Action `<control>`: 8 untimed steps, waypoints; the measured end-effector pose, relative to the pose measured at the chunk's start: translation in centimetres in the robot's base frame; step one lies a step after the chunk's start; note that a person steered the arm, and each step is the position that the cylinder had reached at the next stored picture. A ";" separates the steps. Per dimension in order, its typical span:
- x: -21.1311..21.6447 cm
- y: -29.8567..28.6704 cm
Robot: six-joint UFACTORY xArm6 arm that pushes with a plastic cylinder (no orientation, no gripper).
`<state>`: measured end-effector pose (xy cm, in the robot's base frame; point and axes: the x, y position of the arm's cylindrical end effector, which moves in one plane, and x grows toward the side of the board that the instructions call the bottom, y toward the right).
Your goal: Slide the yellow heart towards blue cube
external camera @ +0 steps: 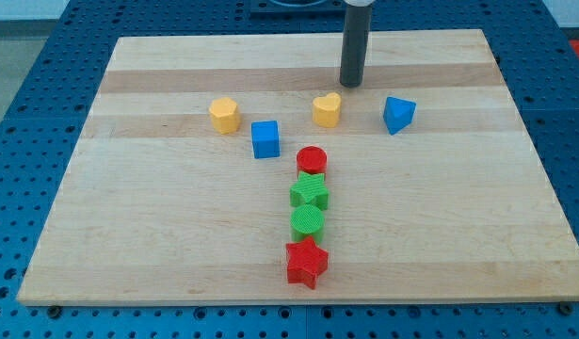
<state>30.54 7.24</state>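
The yellow heart [328,109] lies on the wooden board [176,235], right of centre near the view's top. The blue cube [265,138] sits to its lower left, about one block width apart. My tip [351,84] rests on the board just above and to the right of the yellow heart, a small gap away from it.
A yellow pentagon-like block [225,115] lies left of the blue cube. A blue triangular block [398,114] lies right of the heart. Below, a column runs down the view: red cylinder [312,160], green star [310,193], green cylinder [308,222], red star [306,262].
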 end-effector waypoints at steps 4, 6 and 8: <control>4.6 1.3; 7.7 1.3; 7.7 -1.7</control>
